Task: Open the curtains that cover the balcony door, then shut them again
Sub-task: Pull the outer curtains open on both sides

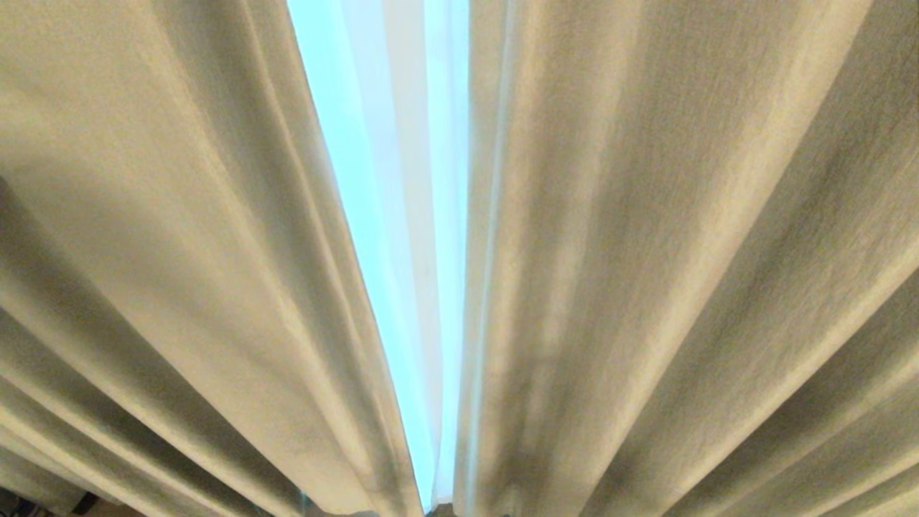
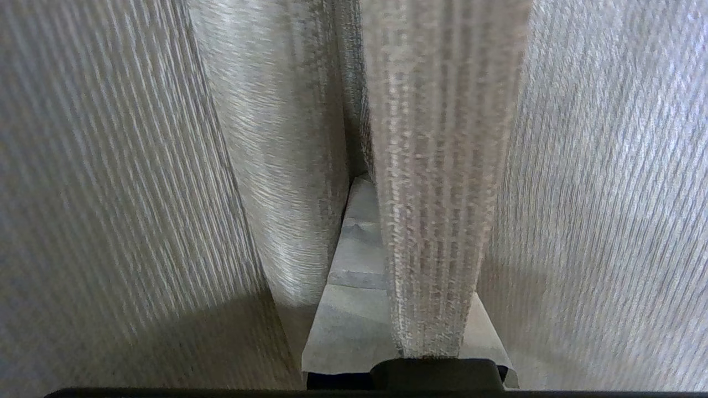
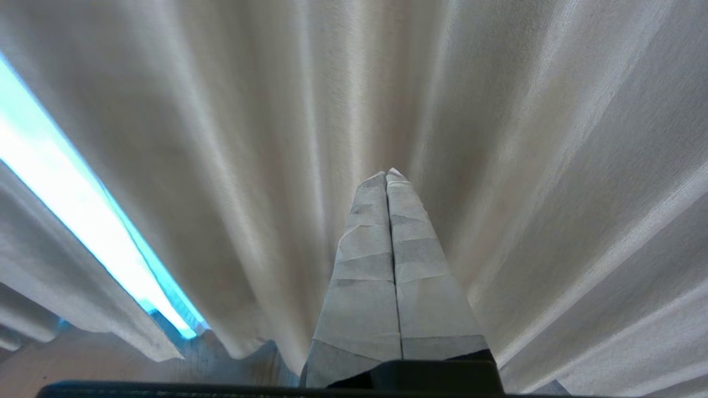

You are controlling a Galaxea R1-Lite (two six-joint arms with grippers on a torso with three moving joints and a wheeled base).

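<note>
Sheers lie behind the parted curtains.

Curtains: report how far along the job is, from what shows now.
Done: nothing clearly; the beige drapes hang almost together, with a narrow bright gap showing the white sheer. In hand: the left gripper is shut on a fold of drape; the right gripper is shut on nothing, near the fabric. Left: whether this is opening or closing cannot be told.

No readable text, label or sign anywhere.
</note>
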